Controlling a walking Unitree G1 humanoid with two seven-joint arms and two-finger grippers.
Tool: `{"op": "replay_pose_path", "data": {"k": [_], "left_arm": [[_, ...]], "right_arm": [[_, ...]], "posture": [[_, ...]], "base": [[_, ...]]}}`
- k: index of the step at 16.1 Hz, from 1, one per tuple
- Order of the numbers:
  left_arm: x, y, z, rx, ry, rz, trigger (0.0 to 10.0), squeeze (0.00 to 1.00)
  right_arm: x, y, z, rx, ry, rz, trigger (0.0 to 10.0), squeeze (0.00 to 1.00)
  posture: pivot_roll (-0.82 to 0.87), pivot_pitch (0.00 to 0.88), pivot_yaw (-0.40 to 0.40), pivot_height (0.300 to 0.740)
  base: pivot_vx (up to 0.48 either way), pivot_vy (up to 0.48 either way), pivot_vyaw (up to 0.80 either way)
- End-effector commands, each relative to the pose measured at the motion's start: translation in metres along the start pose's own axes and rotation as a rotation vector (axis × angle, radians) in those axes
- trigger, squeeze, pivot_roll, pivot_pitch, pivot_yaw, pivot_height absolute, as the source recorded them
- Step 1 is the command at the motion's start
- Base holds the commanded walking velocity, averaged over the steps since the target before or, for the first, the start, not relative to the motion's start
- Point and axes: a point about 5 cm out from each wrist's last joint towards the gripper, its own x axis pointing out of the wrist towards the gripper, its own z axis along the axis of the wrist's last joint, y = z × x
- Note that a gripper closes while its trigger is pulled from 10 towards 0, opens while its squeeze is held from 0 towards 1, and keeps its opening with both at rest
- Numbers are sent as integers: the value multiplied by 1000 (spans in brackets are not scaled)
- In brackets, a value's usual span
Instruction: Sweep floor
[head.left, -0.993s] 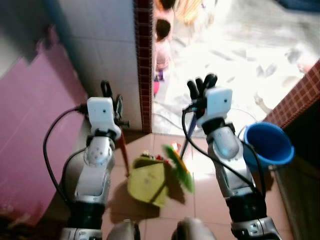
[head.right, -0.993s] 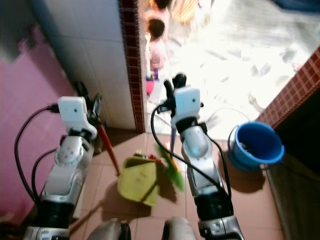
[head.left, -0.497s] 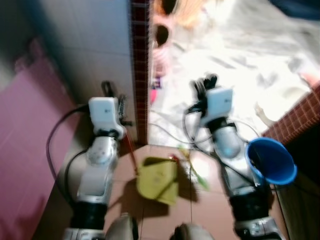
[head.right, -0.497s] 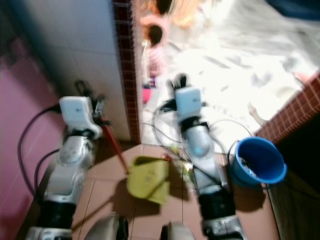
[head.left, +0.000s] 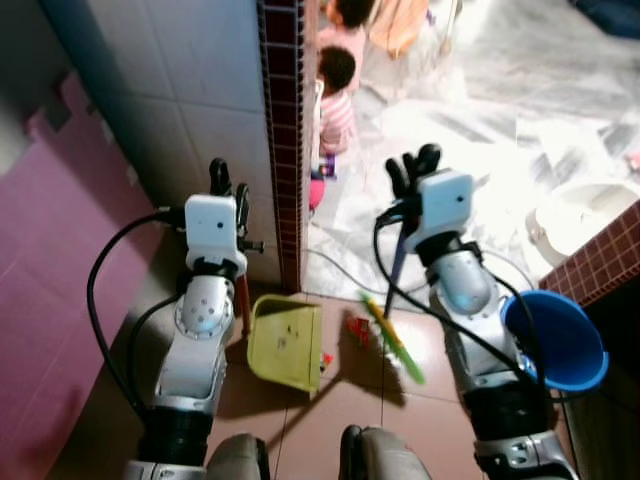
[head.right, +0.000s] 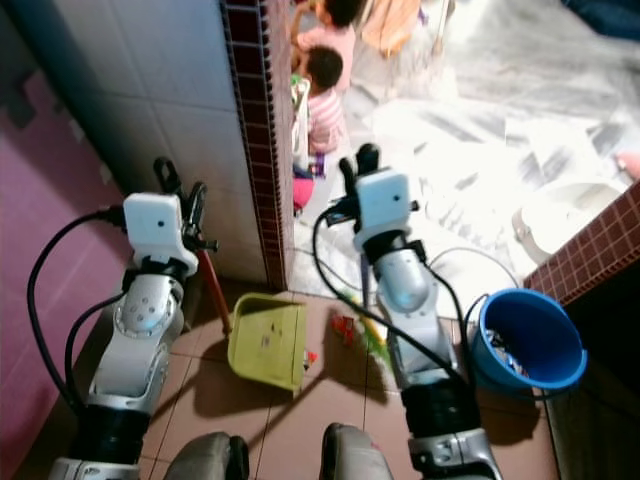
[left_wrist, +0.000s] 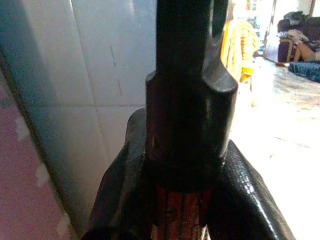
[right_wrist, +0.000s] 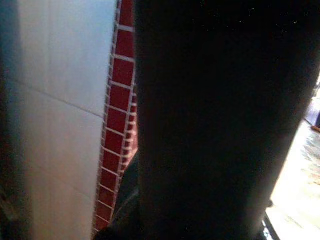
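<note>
Left gripper (head.left: 226, 186) was clamped on the red handle (head.right: 212, 290) of the yellow-green dustpan (head.left: 286, 342); the left wrist view showed black fingers (left_wrist: 235, 200) wrapped round the red shaft, so closed on it. Right gripper (head.left: 412, 168) was raised in front of the doorway, closed around the dark blue broom handle (head.left: 394, 280); the right wrist view was mostly dark, with just a dark pole against white tile and a red brick strip. Green broom head (head.left: 392, 338) sat low over the brown tile floor (head.right: 330, 395), blurred, just beside a small pile of red and mixed debris (head.right: 343, 327). The dustpan rested on the floor near the red-tiled pillar (head.left: 284, 140), its open edge facing the debris, apart from it but near. A bit of red litter (head.left: 326, 359) lay at the pan's lip. Blue bucket (head.right: 530, 339) stood to the robot's right, clear of the work. A child in a striped shirt (head.left: 337, 95) stood beyond the doorway, well apart. Judged step: pushing litter into the pan. To do it well, keep the pan lip flat on the tile and steady, draw the broom in short strokes toward the pan, bristles in contact, and not flick bits past the lip or out the door.
</note>
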Motion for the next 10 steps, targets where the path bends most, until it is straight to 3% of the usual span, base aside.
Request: {"op": "replay_pose_path", "data": {"k": [1, 10], "left_arm": [[2, 3, 8, 53, -60, 12, 10000, 0], [5, -3, -7, 134, -68, 20, 10000, 0]], "right_arm": [[7, 1, 14, -4, -74, 11, 10000, 0], [10, 21, 3, 12, -50, 102, 10000, 0]], "posture": [[-30, 129, -2, 740], [-31, 136, -23, 740]], "base": [[0, 0, 0], [0, 0, 0]]}}
